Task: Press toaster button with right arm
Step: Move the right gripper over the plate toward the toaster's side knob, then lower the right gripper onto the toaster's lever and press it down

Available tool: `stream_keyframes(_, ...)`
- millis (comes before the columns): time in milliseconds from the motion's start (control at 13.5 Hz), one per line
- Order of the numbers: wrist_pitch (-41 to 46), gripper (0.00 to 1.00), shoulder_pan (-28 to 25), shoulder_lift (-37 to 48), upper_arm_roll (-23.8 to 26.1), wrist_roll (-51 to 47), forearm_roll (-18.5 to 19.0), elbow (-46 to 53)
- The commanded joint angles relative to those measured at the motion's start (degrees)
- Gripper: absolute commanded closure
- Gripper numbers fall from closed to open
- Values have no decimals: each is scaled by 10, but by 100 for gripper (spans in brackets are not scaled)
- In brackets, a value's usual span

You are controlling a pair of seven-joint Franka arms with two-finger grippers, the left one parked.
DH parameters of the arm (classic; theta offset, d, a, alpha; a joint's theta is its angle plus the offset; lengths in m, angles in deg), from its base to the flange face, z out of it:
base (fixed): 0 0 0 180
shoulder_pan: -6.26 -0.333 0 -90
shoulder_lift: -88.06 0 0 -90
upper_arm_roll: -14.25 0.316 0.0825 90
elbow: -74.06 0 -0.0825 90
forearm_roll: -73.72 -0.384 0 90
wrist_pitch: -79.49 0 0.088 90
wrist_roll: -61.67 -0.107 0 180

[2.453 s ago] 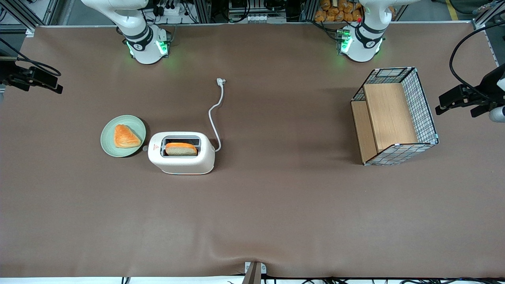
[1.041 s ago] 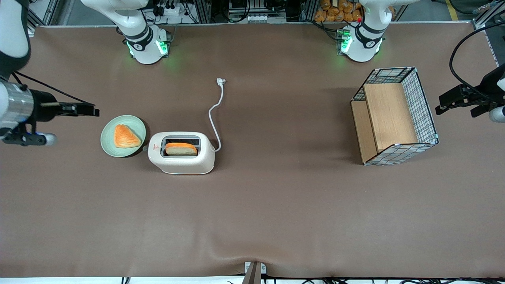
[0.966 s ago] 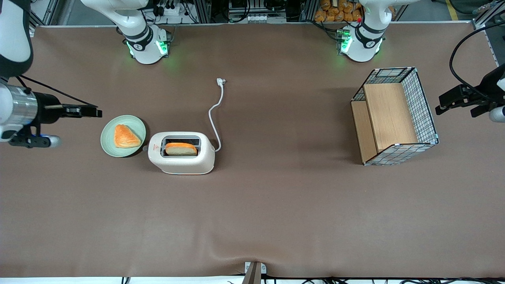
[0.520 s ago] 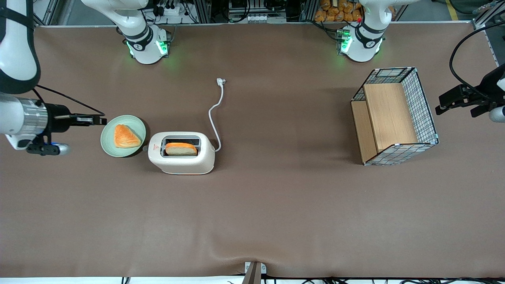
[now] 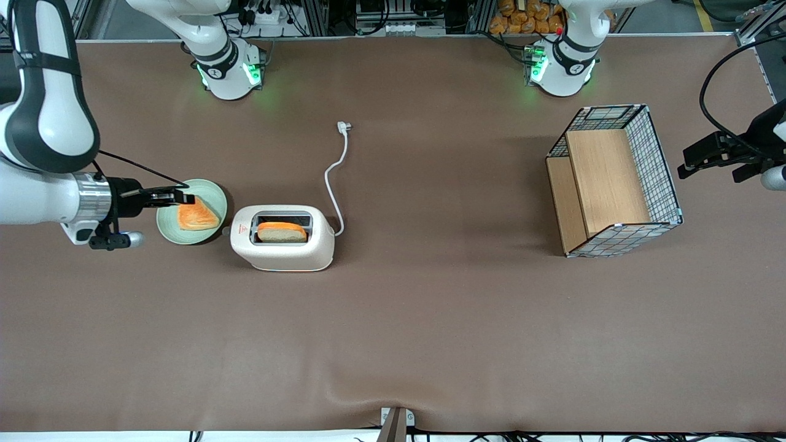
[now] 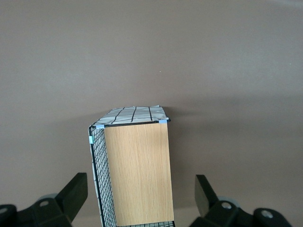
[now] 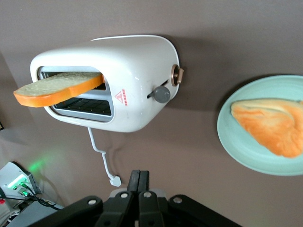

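The cream-white toaster point(image 5: 282, 239) stands on the table with a slice of toast point(image 5: 281, 231) in its slot; it also shows in the right wrist view point(image 7: 118, 80). Its small grey button point(image 5: 225, 231) sticks out of the narrow end by the red triangle mark, and shows in the right wrist view point(image 7: 162, 94). The right arm point(image 5: 49, 184) reaches in from the working arm's end of the table. My gripper point(image 5: 184, 199) is shut and empty, above the green plate beside the toaster, apart from the button. Its fingertips point(image 7: 139, 178) are pressed together.
A green plate point(image 5: 166, 224) with a triangular pastry point(image 5: 199, 216) lies beside the toaster's button end. The toaster's white cord and plug point(image 5: 344, 126) run away from the front camera. A wire basket with wooden panels point(image 5: 614, 181) stands toward the parked arm's end.
The right arm has come in from the table's end and moved toward the toaster; the gripper now hangs over the plate. Toaster, toast and plate have not moved.
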Motion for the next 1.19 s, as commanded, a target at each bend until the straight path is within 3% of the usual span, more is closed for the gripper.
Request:
stream_keyframes(0,-32,100,1,-3,2,54,-25,-21)
stream_keyframes(446,-72,100,7,-50,1,141,-92,-22)
stream_keyframes(1115,-111,100,6,-95,1,141,-125,-31)
